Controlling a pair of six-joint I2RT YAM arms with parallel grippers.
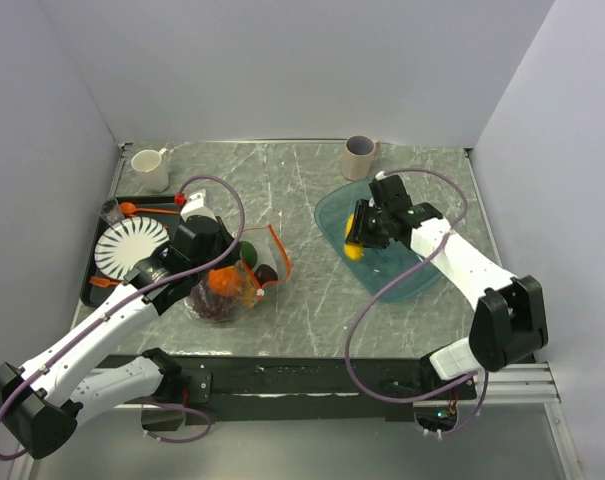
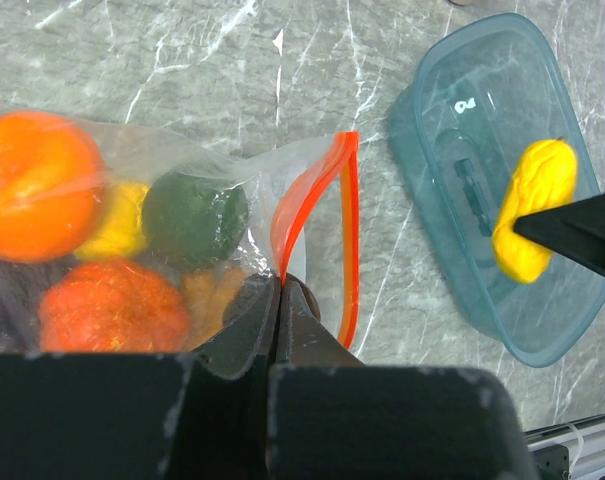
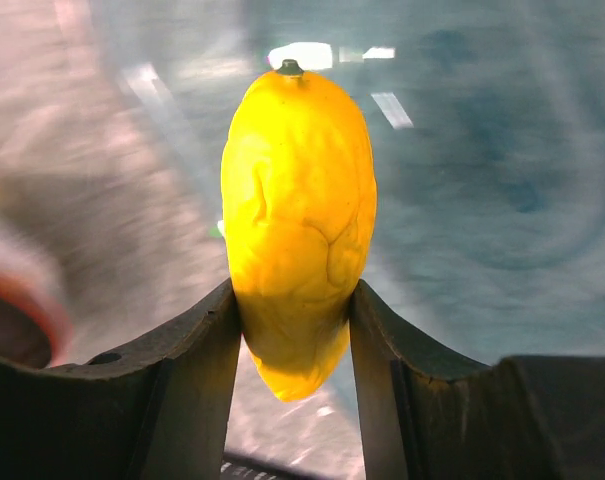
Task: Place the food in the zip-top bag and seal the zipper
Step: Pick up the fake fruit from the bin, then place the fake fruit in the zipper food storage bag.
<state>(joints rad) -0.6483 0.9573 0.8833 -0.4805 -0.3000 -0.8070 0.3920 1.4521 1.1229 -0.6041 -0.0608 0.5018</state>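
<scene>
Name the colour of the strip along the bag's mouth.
The strip is orange-red, clearest in the left wrist view.

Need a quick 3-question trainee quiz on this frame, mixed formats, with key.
1. True or false: the right hand grips the yellow fruit.
2. The left hand pinches: A) the yellow fruit, B) the zip-top bag near its mouth, C) the teal container.
3. Fill in: the zipper is ___ (open or sealed).
Key: 1 true; 2 B; 3 open.
</scene>
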